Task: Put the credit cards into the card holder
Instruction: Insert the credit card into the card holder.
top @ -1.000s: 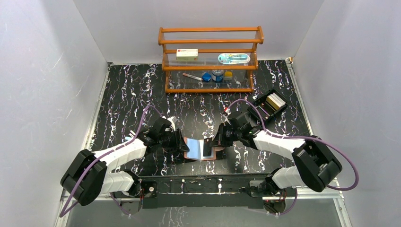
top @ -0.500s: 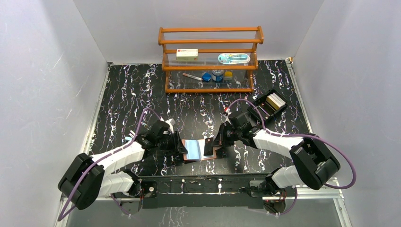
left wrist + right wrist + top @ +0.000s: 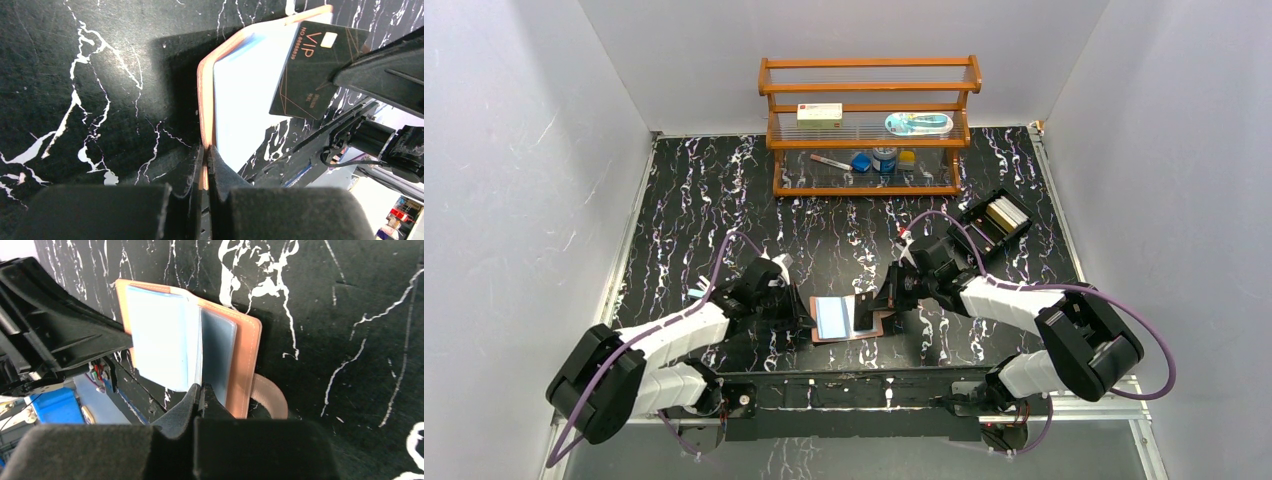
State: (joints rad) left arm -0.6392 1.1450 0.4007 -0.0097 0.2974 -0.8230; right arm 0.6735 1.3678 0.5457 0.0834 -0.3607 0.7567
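left pincer [image 3: 206, 150] clamps open card holder's [image 3: 240, 100] edge, right pincer [image 3: 200, 390] grips black VIP card [image 3: 310, 70] over its sleeves, not yet in; more cards [image 3: 1004, 215] in upper-right tray [image 3: 969, 215].

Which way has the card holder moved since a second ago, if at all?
Hardly at all. The card holder has stayed in about the same place in the top view, judged against the wooden shelf behind it.
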